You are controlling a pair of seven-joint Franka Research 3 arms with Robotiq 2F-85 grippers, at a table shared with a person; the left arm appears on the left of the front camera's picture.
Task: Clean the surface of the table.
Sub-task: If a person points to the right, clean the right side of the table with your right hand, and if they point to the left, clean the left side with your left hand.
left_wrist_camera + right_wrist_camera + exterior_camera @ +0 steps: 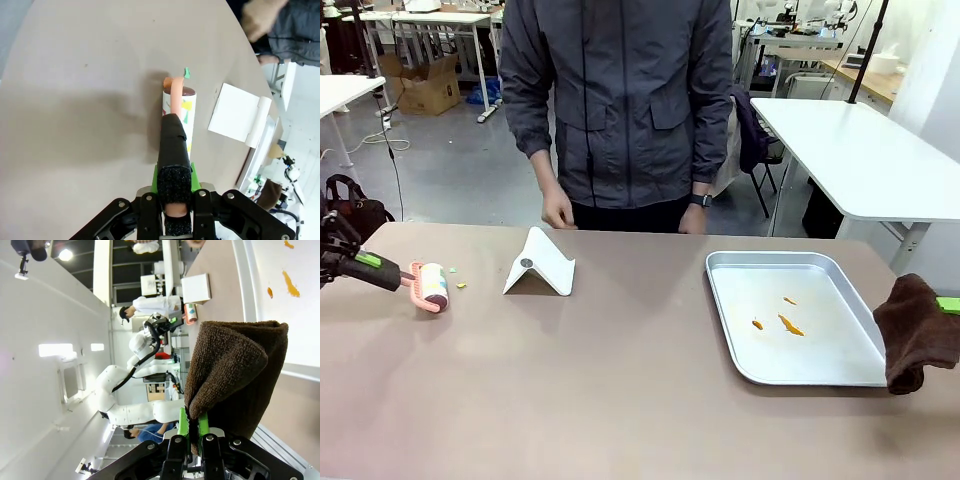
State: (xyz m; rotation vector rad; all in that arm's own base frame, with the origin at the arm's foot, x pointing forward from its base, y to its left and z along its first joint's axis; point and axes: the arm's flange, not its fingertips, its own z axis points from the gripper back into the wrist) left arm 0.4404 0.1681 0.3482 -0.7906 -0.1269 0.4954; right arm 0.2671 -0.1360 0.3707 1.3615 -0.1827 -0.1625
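Note:
The brownish table (620,390) spreads across the front view. At its left edge my left gripper (365,262) is shut on the black handle of a lint roller (432,287), whose pink-framed roll lies on the tabletop. In the left wrist view the lint roller (182,112) stretches ahead of the left gripper (173,180), with a green scrap (186,73) at its far end. At the right edge my right gripper (948,305) is shut on a dark brown cloth (918,330) that hangs beside the tray. The cloth (235,375) hangs from the right gripper (191,425).
A silver metal tray (820,345) at the right holds a few orange smears (790,324). A white folded card (540,265) stands left of centre. Tiny crumbs (460,285) lie beside the roller. A person (620,100) stands at the far edge, hands low.

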